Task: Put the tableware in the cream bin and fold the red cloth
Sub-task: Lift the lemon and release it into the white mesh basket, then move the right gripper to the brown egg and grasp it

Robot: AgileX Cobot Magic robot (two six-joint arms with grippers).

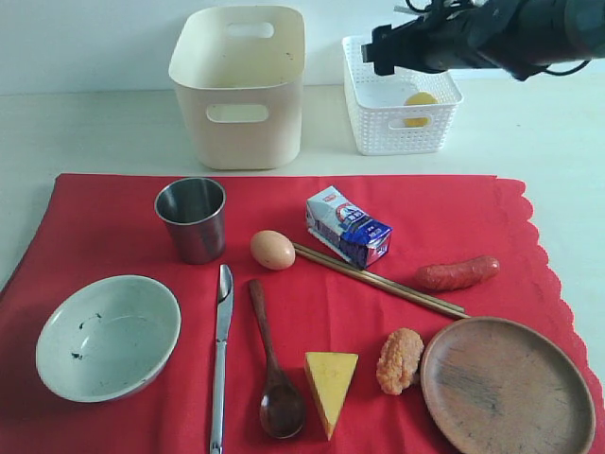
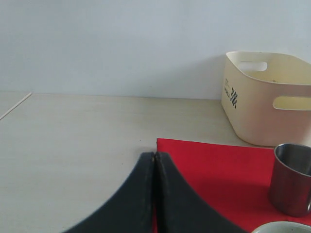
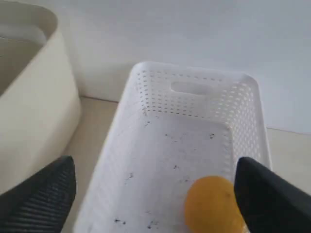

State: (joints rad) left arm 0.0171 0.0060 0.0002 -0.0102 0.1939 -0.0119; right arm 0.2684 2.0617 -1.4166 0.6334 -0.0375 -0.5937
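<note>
The red cloth covers the table front. On it lie a steel cup, a speckled bowl, a silver knife, a dark wooden spoon, chopsticks and a brown wooden plate. Behind the cloth stands the cream bin. My right gripper hangs open over the white basket with nothing between its fingers. My left gripper is shut and empty, high over the cloth's corner near the cup; the exterior view does not show it.
A lemon lies in the white lattice basket right of the bin. Among the tableware on the cloth are an egg, a milk carton, a sausage, a nugget and a cheese wedge.
</note>
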